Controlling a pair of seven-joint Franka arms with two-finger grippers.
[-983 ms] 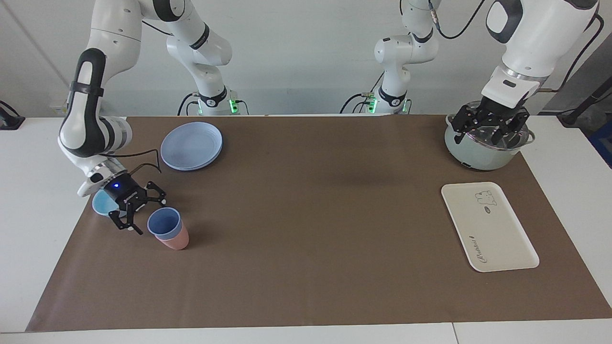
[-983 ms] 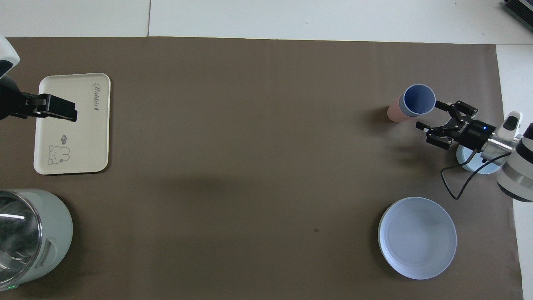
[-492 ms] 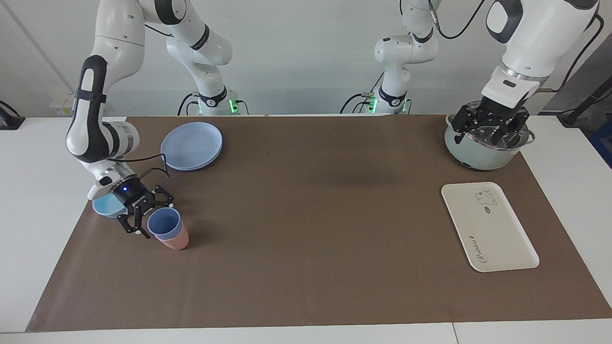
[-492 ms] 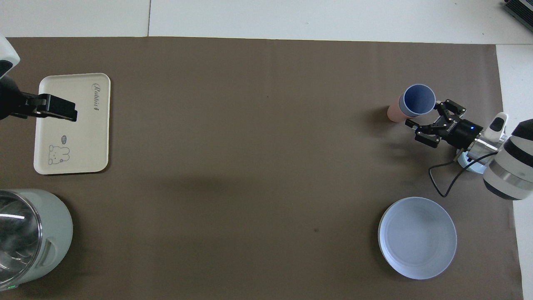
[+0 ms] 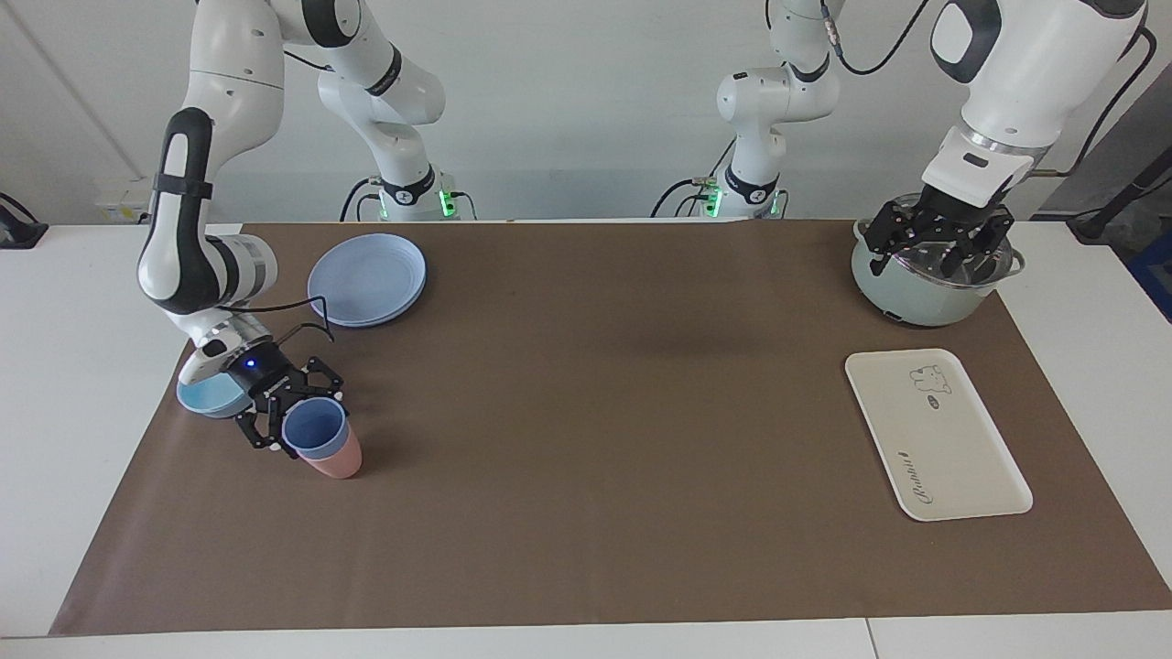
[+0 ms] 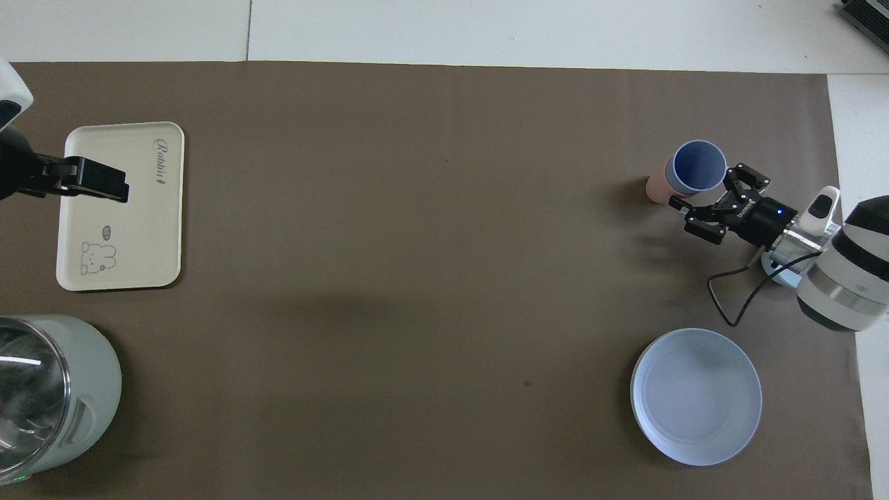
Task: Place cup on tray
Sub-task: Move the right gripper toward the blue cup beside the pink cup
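The periwinkle-blue cup (image 5: 316,428) stands nested in a pink cup (image 5: 336,463) toward the right arm's end of the table; it also shows in the overhead view (image 6: 696,167). My right gripper (image 5: 298,417) is low at the cup, open, with one finger on each side of its rim, as the overhead view (image 6: 700,188) also shows. The cream-white tray (image 5: 961,458) lies flat and bare at the left arm's end, also in the overhead view (image 6: 139,236). My left gripper (image 5: 940,243) waits, open, high over the tray.
A pale green pot (image 5: 916,297) stands nearer to the robots than the tray. A light-blue bowl (image 5: 203,396) sits beside the cups under the right wrist. A round blue plate (image 5: 366,279) lies nearer to the robots than the cups.
My right gripper has moved toward the cups, from beside the bowl to having its open fingers on either side of the blue cup. The left arm has not moved.
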